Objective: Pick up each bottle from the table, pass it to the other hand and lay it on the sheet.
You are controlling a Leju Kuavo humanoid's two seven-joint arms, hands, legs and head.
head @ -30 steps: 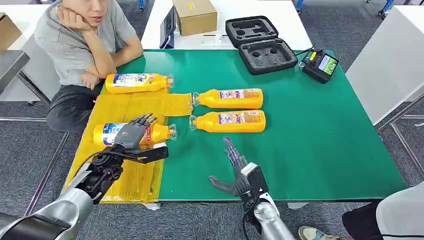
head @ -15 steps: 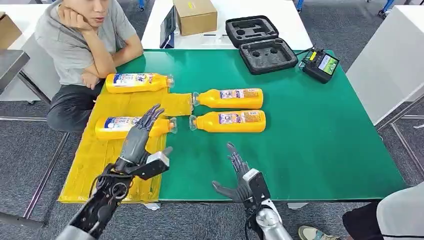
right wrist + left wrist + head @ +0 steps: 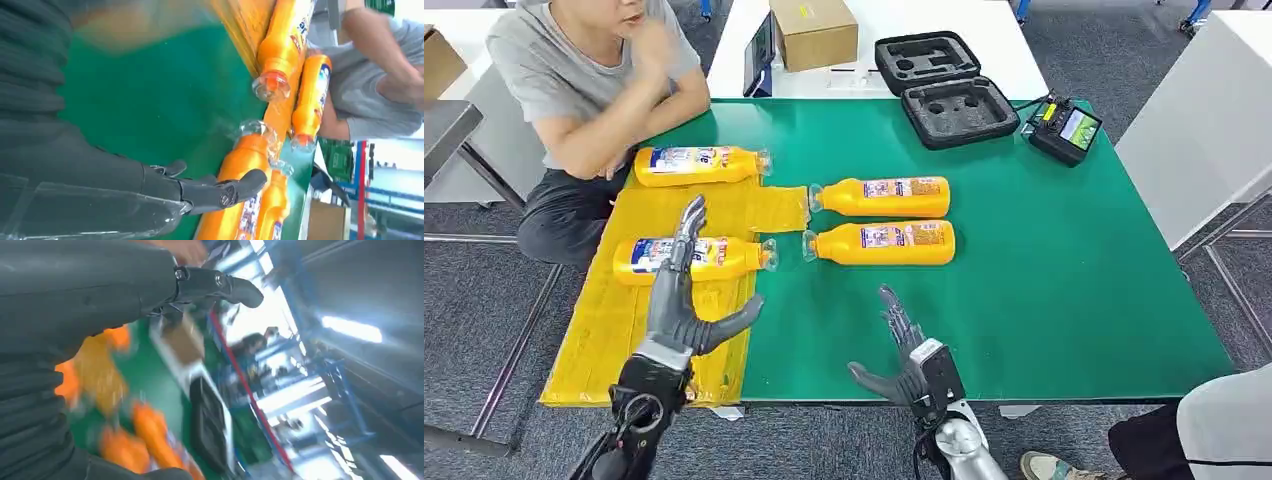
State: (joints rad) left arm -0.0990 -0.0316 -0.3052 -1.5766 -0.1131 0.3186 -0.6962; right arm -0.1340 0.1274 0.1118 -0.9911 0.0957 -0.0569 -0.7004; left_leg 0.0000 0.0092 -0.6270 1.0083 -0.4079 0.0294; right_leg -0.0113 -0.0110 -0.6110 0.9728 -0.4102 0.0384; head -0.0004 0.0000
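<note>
Left hand (image 3: 75, 305) empty; blurred orange bottles (image 3: 150, 432) beyond.

- You see grey carpet floor (image 3: 1114, 50) all around the worktop (image 3: 1074, 290), which has a green top.
- Behind it stands a white table (image 3: 1014, 60) carrying a cardboard box (image 3: 814, 30) and an open black foam-lined case (image 3: 946, 88).
- A person (image 3: 589, 90) in a grey shirt sits at the far left corner.
- A white panel (image 3: 1204, 120) stands to your right.
</note>
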